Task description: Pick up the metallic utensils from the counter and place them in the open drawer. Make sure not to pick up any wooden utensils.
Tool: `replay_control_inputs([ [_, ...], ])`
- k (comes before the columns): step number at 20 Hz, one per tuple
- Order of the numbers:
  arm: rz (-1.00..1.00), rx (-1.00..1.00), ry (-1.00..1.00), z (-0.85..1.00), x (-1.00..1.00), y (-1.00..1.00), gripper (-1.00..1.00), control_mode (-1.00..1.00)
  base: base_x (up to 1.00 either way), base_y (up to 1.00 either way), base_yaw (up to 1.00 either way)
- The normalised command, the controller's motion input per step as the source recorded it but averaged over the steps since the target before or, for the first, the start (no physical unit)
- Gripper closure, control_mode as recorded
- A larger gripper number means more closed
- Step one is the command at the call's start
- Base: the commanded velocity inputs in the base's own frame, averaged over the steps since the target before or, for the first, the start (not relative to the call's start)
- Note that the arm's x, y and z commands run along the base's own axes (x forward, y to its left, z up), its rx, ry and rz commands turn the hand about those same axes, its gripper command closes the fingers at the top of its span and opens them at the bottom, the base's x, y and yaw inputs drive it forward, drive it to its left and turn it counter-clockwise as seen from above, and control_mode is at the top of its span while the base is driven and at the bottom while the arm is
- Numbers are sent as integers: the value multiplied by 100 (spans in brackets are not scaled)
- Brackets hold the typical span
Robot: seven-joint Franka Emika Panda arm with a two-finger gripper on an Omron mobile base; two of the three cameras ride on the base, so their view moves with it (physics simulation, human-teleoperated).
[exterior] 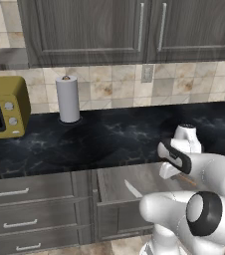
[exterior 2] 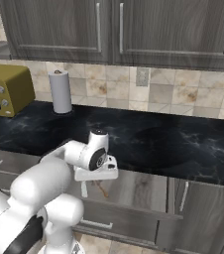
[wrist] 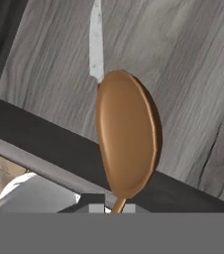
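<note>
Closest to the lens in my left base view is the white arm's elbow, lower right of the frame, with the forearm bent forward and the hand turned down over the open drawer (exterior: 115,185). A pale knife blade (exterior: 133,189) lies inside the drawer at centre bottom, and a tan handle of the wooden spoon (exterior: 186,178) slants out under the hand. Above runs the black counter (exterior: 99,137), carrying a paper towel roll (exterior: 67,99) and a yellow microwave (exterior: 4,107) at upper left.

From the right base view, the arm rises from the lower left and folds so the claw (exterior 2: 83,188) points straight down into the drawer (exterior 2: 134,191) at centre; the spoon's handle (exterior 2: 102,188) shows just beside it.

Looking along the hand, I see the spoon's oval bowl (wrist: 128,134) hanging at centre, its handle running down into the claw at the bottom edge, jaws clamped on it. Behind it, the blade (wrist: 97,42) rests on the drawer's grey wood-grain floor, top centre.
</note>
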Motion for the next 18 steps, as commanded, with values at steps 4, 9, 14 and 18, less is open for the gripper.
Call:
replay_control_inputs([
  [4,-2,0,0,-41,0,0,100,-100,0,0,0],
  [9,-1,0,0,-21,0,-1,100,-100,0,0,0],
  [14,0,0,0,-23,0,-2,100,-100,0,0,0],
  [18,0,0,0,-17,7,0,100,-100,0,0,0],
])
